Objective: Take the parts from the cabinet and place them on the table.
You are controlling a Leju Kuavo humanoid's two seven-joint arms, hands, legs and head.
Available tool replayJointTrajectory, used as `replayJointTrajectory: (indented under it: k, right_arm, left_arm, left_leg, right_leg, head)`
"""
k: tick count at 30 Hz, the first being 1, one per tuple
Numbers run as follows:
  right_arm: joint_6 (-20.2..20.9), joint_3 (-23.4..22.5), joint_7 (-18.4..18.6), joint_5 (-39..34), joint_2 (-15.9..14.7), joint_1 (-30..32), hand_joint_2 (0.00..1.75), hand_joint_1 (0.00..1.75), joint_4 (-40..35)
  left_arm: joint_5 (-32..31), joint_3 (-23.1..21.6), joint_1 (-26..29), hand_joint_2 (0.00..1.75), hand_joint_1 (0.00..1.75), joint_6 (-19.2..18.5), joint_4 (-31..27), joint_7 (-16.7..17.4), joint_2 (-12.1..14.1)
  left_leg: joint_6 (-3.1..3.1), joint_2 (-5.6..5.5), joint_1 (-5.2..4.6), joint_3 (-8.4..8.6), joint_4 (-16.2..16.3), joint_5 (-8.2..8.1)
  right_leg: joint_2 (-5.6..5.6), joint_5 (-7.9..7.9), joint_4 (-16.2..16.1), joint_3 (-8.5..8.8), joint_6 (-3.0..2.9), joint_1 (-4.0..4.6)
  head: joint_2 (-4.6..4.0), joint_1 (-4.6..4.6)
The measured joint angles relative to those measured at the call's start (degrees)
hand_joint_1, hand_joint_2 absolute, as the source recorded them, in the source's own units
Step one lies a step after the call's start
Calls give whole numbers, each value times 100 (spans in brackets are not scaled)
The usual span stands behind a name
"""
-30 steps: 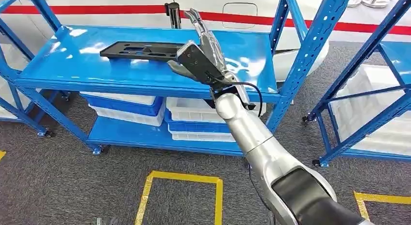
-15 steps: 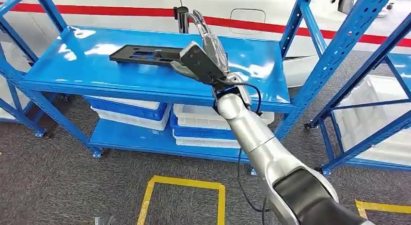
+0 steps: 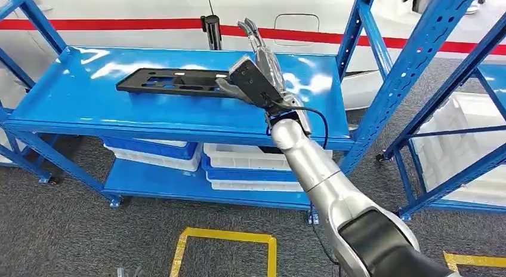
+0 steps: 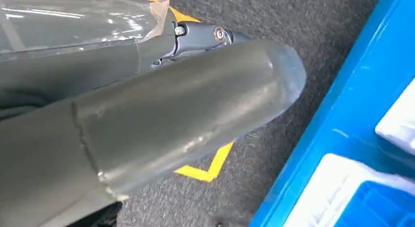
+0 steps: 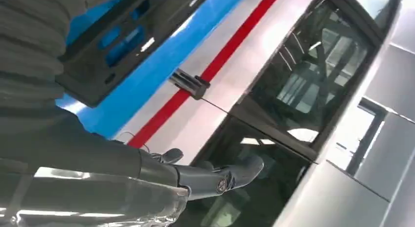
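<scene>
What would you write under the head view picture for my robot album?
The robot's right hand, its fingers stretched out, reaches over the blue shelf to the end of the flat black part.

One flat black plastic part with cut-outs on the top shelf of the blue metal cabinet, two stacks of white and blue plastic crates on its lower shelf, two yellow taped floor outlines.
</scene>
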Motion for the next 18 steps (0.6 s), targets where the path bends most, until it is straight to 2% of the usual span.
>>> replayJointTrajectory:
  k: [2, 3, 4, 5, 6, 7, 8, 9, 10, 12, 13, 14, 15, 16, 18]
  right_arm:
    - [-17, 0, 9, 13, 0, 11, 175, 0, -18]
    - [-28, 0, 17, 17, 0, 12, 175, 0, -37]
    - [-35, 0, 22, 26, -9, 11, 175, 0, -40]
    - [-35, -2, 37, 33, -18, 10, 175, 0, -55]
    - [-35, -2, 70, 31, -20, 29, 175, 0, -70]
    - [-35, -2, 70, 35, -20, 47, 175, 0, -88]
    - [-35, -4, 83, 37, -28, 41, 175, 0, -118]
    - [-35, -9, 83, 48, -37, 43, 175, 0, -127]
    - [-35, -9, 83, 55, -41, 21, 175, 0, -131]
    - [-35, -22, 85, 61, -63, 38, 175, 0, -131]
    - [-35, -22, 87, 70, -72, 68, 175, 0, -131]
    - [-35, -26, 87, 74, -90, 96, 175, 0, -129]
    - [-35, -35, 92, 83, -98, 112, 175, 0, -129]
    - [-35, -42, 92, 83, -101, 113, 175, 0, -129]
    - [-35, -42, 92, 94, -101, 103, 175, 0, -129]
  left_arm:
    - [0, -9, -5, 0, 0, 0, -2, 2, 7]
    - [0, -15, -4, 0, 0, -2, -2, 4, 7]
    - [0, -15, -14, 0, 0, 0, 0, 17, 24]
    - [0, -18, -22, 0, 0, 0, -2, 22, 17]
    - [0, -26, -21, 0, 0, -2, -2, 28, 7]
    - [0, -33, -22, 0, 0, -7, -2, 35, 7]
    - [2, -42, -25, 0, 0, -9, -4, 35, 7]
    - [9, -52, -25, 0, 0, -9, -6, 37, 7]
    - [9, -61, -43, 0, 0, -9, -7, 37, 7]
    - [9, -77, -74, 0, 0, -15, -4, 39, -4]
    - [9, -77, -71, 0, 0, -18, -4, 39, -4]
    - [9, -77, -62, 0, 0, -17, -4, 46, -4]
    - [9, -77, -58, 0, 0, -17, -4, 48, -4]
    - [9, -77, -60, 0, 0, -18, -4, 48, -4]
    - [9, -79, -62, 0, 0, -17, -4, 50, -7]
  left_leg:
    - [87, 0, -14, 325, -980, 685]
    - [158, 1, -39, 490, -1462, 1030]
    - [189, 9, -80, 497, -1493, 916]
    - [207, -7, -108, 542, -1562, 872]
    - [260, -8, -123, 597, -1590, 922]
    - [285, -2, -130, 630, -1640, 927]
    - [310, -14, -103, 733, -1690, 938]
    - [321, -2, -77, 825, -1749, 940]
    - [355, -6, -78, 865, -1773, 919]
    - [391, -14, -77, 904, -1773, 858]
    - [388, -23, -77, 931, -1773, 820]
    - [376, -37, -76, 970, -1771, 784]
    - [366, -47, -76, 1021, -1770, 742]
    - [347, -55, -75, 1085, -1770, 695]
    - [288, -61, -71, 1231, -1771, 572]
  right_leg:
    - [12, -100, -2, 146, 27, 10]
    - [12, -147, -14, 196, 42, 12]
    - [17, -177, -25, 227, 76, 41]
    - [25, -189, -58, 222, 101, 15]
    - [24, -189, -93, 252, 144, 20]
    - [24, -134, -14, 290, 215, 69]
    - [23, -140, -2, 305, 219, 74]
    - [16, -181, 182, 171, 247, 53]
    - [14, -208, 502, 10, 252, 55]
    - [14, -511, 1418, -594, 234, 35]
    - [14, -690, 1741, -850, 212, 35]
    - [13, -719, 1825, -989, 239, 29]
    - [12, -619, 1662, -999, 298, 15]
    - [8, -388, 1284, -892, 383, -6]
    - [-22, 289, 118, -454, 542, -44]
  head:
    - [0, -2]
    - [0, 0]
    - [0, 9]
    - [0, -2]
    - [0, 0]
    - [0, -2]
    - [0, 7]
    - [0, 9]
    - [0, 2]
    - [0, 5]
    - [0, 9]
    - [0, 9]
    - [0, 9]
    - [0, 9]
    - [0, 11]
